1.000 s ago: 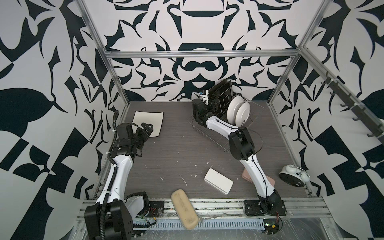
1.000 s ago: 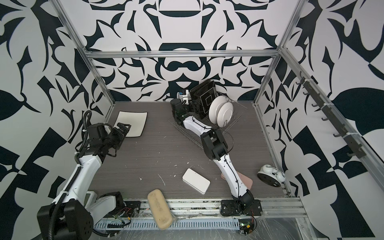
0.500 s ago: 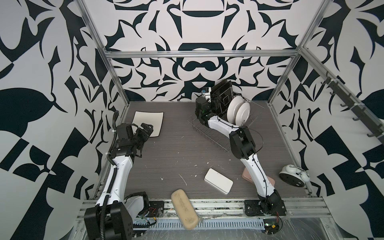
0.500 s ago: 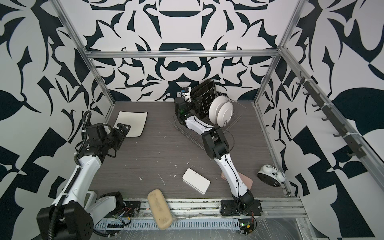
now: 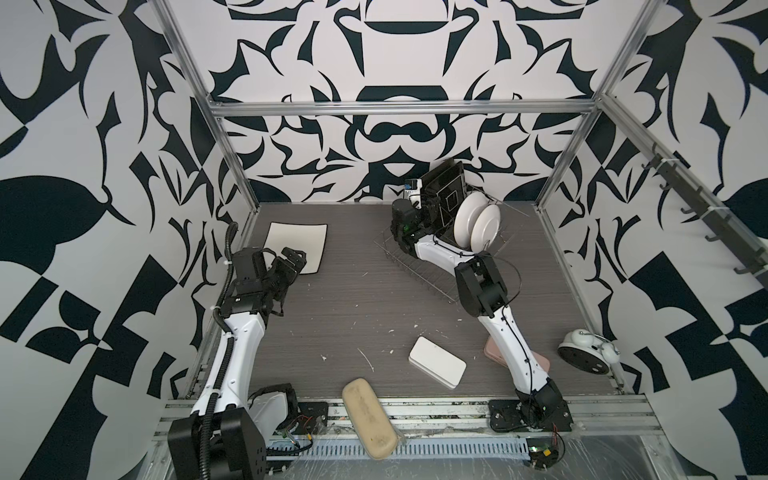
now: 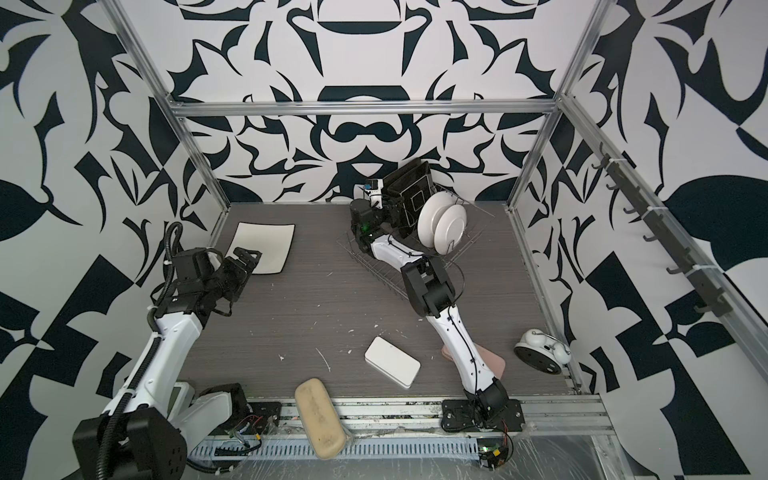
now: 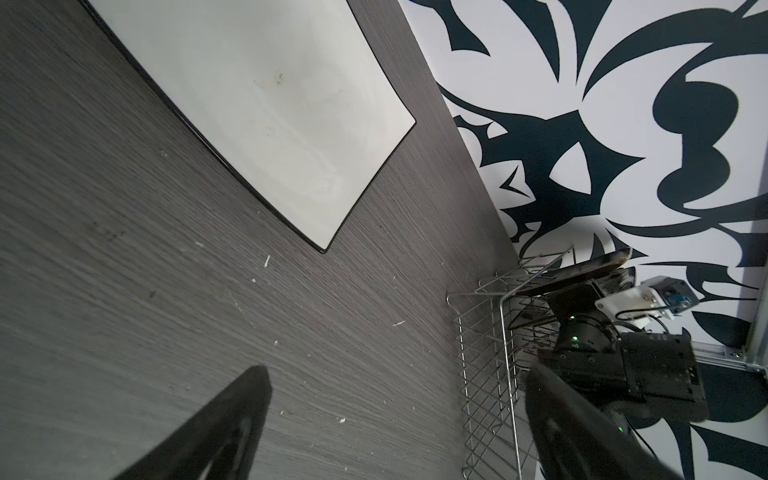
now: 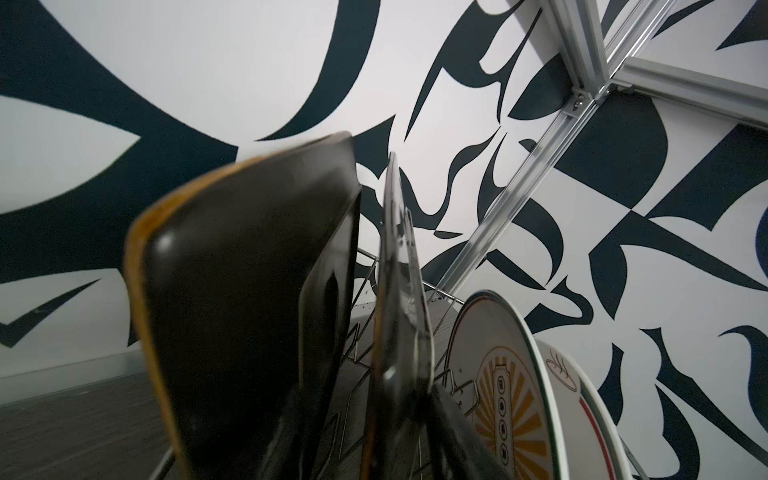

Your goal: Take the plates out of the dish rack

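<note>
Right tool (image 8: 374, 432) straddles the upright, edge-on black square plate (image 8: 395, 270) in the silver wire dish rack (image 5: 411, 266). The plate sits straight ahead inside its jaws; whether they pinch it or leave a gap, cannot tell. Left tool (image 7: 397, 374) is spread, empty and well apart, so the right arm is nearer.

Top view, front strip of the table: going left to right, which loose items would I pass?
tan oblong case → white rounded box → pink item, partly hidden → white alarm clock

Black-and-white patterned walls (image 5: 498, 62), grey tabletop (image 5: 353, 299)
</note>
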Tool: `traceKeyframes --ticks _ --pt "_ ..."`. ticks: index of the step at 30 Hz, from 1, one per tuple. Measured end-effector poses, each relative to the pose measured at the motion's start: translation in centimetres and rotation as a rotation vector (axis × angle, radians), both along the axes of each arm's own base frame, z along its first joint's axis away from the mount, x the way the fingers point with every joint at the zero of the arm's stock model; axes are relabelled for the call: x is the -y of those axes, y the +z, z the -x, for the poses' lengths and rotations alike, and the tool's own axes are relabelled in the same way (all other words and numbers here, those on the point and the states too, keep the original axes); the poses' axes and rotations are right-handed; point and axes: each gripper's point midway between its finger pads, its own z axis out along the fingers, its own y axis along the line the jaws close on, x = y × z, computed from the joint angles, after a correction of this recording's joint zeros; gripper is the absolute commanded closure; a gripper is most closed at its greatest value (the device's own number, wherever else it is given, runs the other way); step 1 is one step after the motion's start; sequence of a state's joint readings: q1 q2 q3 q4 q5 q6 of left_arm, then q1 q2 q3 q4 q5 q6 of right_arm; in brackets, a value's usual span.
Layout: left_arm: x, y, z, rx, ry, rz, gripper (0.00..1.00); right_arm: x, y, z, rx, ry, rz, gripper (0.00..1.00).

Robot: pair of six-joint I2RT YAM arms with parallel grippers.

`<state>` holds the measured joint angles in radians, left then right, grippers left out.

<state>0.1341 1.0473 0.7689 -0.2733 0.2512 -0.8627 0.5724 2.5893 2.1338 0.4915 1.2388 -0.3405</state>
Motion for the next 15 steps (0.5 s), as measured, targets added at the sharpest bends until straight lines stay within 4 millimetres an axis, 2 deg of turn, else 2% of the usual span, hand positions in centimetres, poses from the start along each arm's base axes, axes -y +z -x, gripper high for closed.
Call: traceKeyframes --ticks 4,9,15 --pt "0.0 0.3 -0.1 0.006 0.0 -0.001 0.01 0.5 -0.4 -0.2 0.002 -0.012 -0.005 0.53" --pt "0.0 0.6 -0.2 0.013 0.0 -0.002 0.01 1.1 -0.3 -0.5 0.021 -0.018 -0.021 0.55" --pt "0.0 0.6 -0.2 0.012 0.0 -0.002 0.01 1.5 0.1 -0.8 0.037 -0.018 -0.033 0.61"
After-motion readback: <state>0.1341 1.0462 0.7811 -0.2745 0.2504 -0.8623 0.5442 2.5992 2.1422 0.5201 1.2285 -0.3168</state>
